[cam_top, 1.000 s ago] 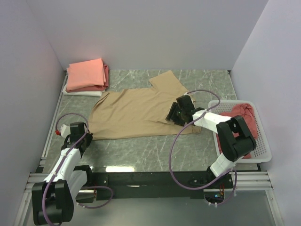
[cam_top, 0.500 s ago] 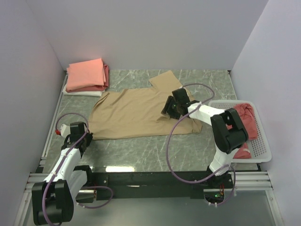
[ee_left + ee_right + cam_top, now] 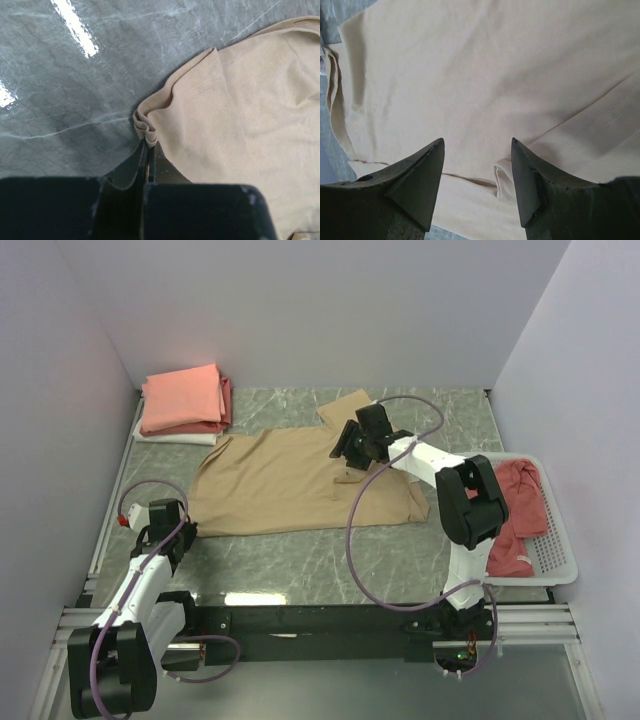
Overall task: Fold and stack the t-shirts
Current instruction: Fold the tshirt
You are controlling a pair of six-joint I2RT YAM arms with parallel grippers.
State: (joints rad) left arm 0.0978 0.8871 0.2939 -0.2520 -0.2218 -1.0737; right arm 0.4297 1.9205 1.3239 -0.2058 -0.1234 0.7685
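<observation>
Pinching the tan t-shirt [image 3: 270,480] by its near-left corner is the left hand [image 3: 148,143]. The right hand [image 3: 477,145] hovers above, jaws wide.

Wht/blk arms [image 3: 432,462], purple cables [image 3: 347,540]

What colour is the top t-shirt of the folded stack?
The top t-shirt is salmon pink; the top external view shows it best.
</observation>
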